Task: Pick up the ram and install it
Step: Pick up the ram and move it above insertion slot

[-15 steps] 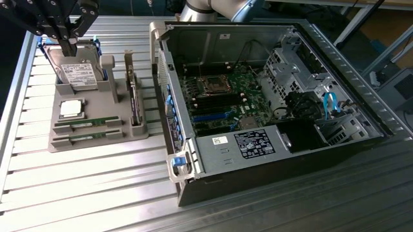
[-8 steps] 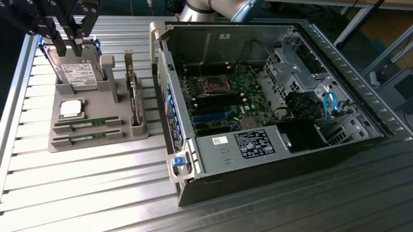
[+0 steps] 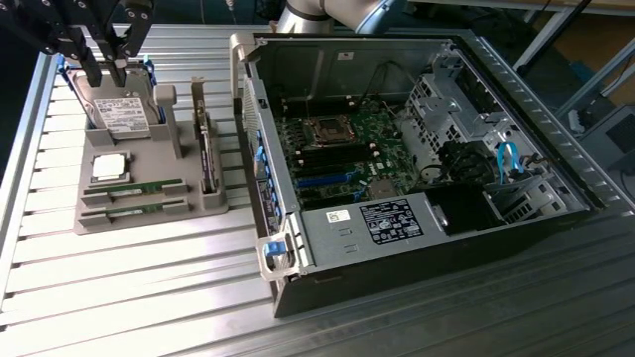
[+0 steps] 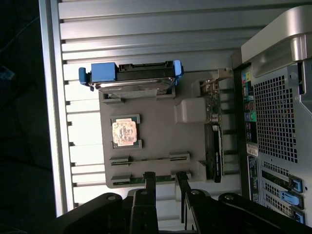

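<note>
- Exterior view: a slatted metal surface (image 3: 119,282) carries a grey holder tray (image 3: 149,223) toward the exterior view's left. An open computer case (image 3: 427,245) lies on its side toward the exterior view's right.
- This view looks into the case, where a green motherboard (image 3: 343,160) with its empty processor socket lies on the case floor.
- The ram (image 3: 132,191) is a long, thin green stick with small dark chips. It stands on edge in a slot at the near end of the tray. A twin stick (image 3: 127,213) lies parallel, just nearer.
- Farther along the tray sit a square silver processor chip (image 3: 109,165) and then a hard drive (image 3: 121,113) propped upright. A dark expansion card (image 3: 205,152) stands on edge on the side toward the case.
- The gripper (image 3: 106,65) hangs from the far left, pointing down high above the tray and well apart from the ram. Its jaws are released, with nothing between them.
- Wrist view: looking down along the gripper (image 4: 165,181), its two dark fingers (image 4: 148,183) stand apart with an empty gap between them.
- From above, the tray (image 4: 161,136) shows its layout plainly. The hard drive (image 4: 131,80) sits in a blue bracket, followed by the processor chip (image 4: 124,132), the ram (image 4: 148,159) and the twin stick (image 4: 122,179). Both sticks are seen edge-on as thin lines in their slots.
- The expansion card (image 4: 213,153) appears as a dark strip beside the case (image 4: 275,112). Here the case shows its perforated outer panel and blue slot tabs.
</note>
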{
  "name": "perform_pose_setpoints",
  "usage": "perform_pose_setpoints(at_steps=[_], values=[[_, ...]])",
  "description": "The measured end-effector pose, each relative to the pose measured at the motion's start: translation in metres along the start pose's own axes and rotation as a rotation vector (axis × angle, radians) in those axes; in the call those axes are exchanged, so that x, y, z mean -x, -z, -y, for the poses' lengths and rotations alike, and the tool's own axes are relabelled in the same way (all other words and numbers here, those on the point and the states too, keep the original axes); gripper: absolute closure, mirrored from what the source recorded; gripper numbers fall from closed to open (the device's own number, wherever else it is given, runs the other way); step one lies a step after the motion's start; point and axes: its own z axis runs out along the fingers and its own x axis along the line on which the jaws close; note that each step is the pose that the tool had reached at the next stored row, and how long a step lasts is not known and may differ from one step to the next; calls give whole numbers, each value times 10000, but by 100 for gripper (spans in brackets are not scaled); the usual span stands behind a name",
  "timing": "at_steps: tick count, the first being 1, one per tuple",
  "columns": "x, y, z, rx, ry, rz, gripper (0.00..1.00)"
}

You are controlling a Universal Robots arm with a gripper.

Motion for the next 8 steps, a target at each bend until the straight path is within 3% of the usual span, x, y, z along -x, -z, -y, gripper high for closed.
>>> perform_pose_setpoints(at_steps=[5,8], values=[[0,0,0,0,28,-1,70],[0,0,0,10,424,-19,70]])
